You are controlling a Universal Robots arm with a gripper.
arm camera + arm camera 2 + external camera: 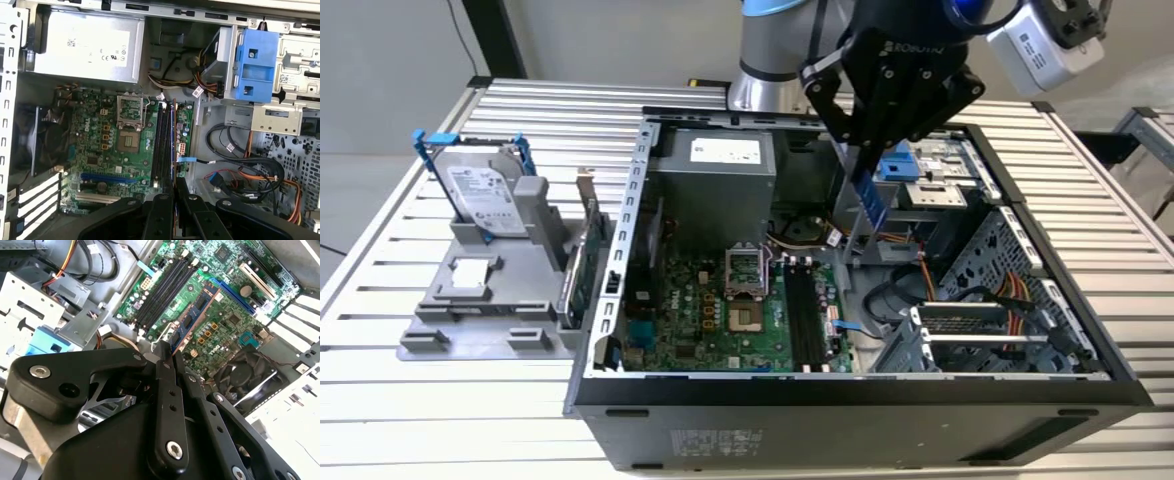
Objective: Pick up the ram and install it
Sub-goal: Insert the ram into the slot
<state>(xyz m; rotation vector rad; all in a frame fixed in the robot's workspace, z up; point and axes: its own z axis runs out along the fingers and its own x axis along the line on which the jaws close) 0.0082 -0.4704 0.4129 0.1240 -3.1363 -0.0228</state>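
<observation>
Open computer case [854, 405] lying on its side on the slatted counter [454, 400], by the near edge, so that the motherboard [707, 310] faces up and can be reached from above. The memory slots [803, 320] run near to far across the board. Over their far end hangs the pincer [854, 135], narrowed onto the middle of the ram [871, 195]. The stick is held roughly level, clear of the board, its flat face apparently in line with the slots. Beyond stands the power supply [714, 175].

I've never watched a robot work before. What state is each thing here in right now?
pincer: shut on the ram
ram: held roughly level, not yet installed
memory slots: empty
computer case: side open
hard drive: upright in its grey stand, outside the case
</observation>
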